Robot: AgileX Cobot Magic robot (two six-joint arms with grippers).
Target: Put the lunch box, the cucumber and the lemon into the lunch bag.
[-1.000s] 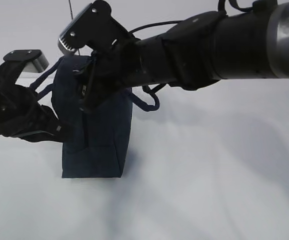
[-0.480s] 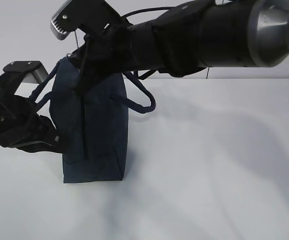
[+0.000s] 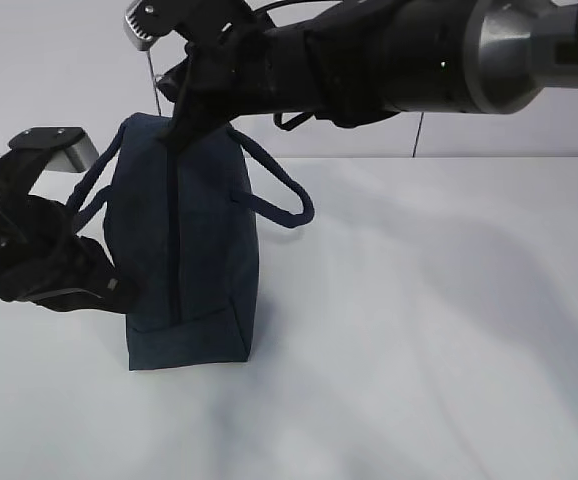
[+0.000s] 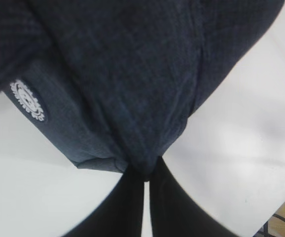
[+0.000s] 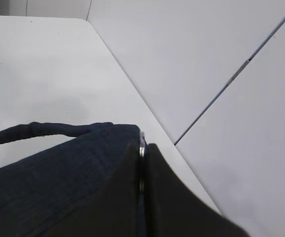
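1. One boxy dark navy fabric lunch bag (image 3: 191, 262) stands upright on the pale white table (image 3: 429, 330), between the two claws; it is the only task item in view.
2. Left gripper (image 4: 146, 178): its black fingers are pressed together on a pinched fold of the lunch bag's cloth. In the left wrist view the fabric bunches directly above the fingertips and fills the upper frame.
3. A round white printed emblem (image 4: 28, 100) lies on the cloth, up and to the left of the left claw's tips.
4. In the exterior view the left gripper (image 3: 109, 285) meets the bag's lower left side, with its black arm trailing off to the left.
5. Right gripper (image 5: 142, 163): fingers closed tight at the bag's top edge, with a thin silver metal piece (image 5: 142, 144) showing just above the fingertips. Whether this piece is gripped or only adjacent cannot be told.
6. A looped navy handle (image 5: 44, 129) runs to the left of the right claw; in the exterior view a second handle loop (image 3: 279, 190) hangs below and to the right of it.
7. The right arm reaches in from the upper right, its gripper (image 3: 181, 125) above the bag's top.
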